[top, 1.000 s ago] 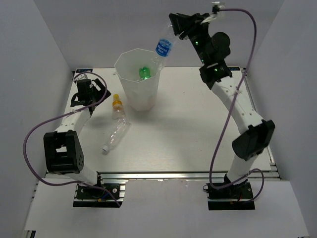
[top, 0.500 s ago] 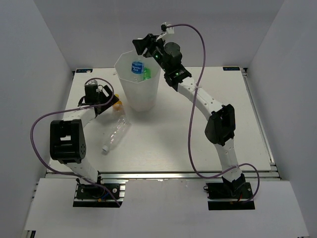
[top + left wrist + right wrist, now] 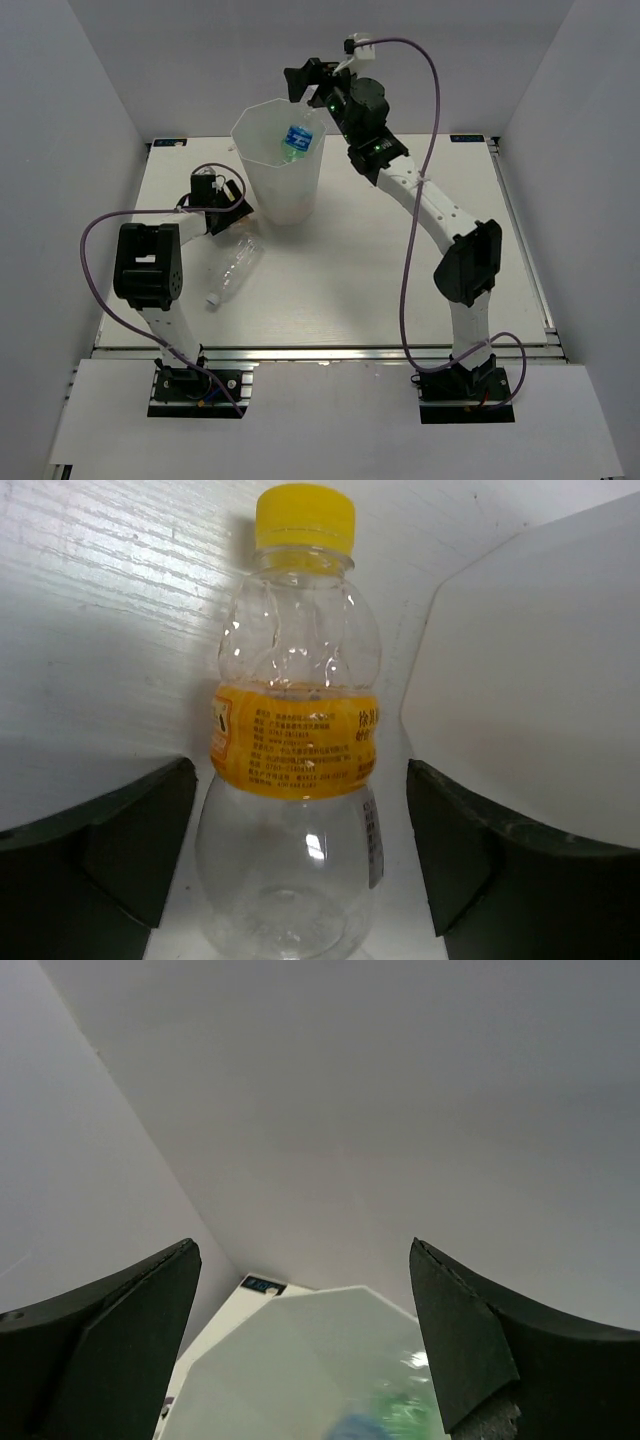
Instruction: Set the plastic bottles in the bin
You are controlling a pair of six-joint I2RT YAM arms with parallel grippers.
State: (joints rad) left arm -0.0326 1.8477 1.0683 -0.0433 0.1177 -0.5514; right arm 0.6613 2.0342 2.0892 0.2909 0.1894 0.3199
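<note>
A clear plastic bottle (image 3: 295, 780) with a yellow cap and an orange label stands on the table between the fingers of my left gripper (image 3: 300, 810). The jaws are open, with a thin gap on each side of it. From above, the left gripper (image 3: 228, 206) hides that bottle, just left of the white faceted bin (image 3: 262, 180). Inside the bin lies a blue-labelled bottle (image 3: 297, 138) beside something green. My right gripper (image 3: 303, 80) hovers open and empty above the bin's far rim (image 3: 330, 1295). Another clear bottle (image 3: 233, 268) lies on its side in front of the left gripper.
The bin's wall (image 3: 540, 670) rises close to the right of my left gripper. White walls enclose the table on three sides. The right arm (image 3: 430, 210) arches over the table's middle right.
My right gripper opened and the blue-labelled bottle dropped into the bin. My left gripper moved right to straddle the yellow-capped bottle, and its jaws have narrowed.
</note>
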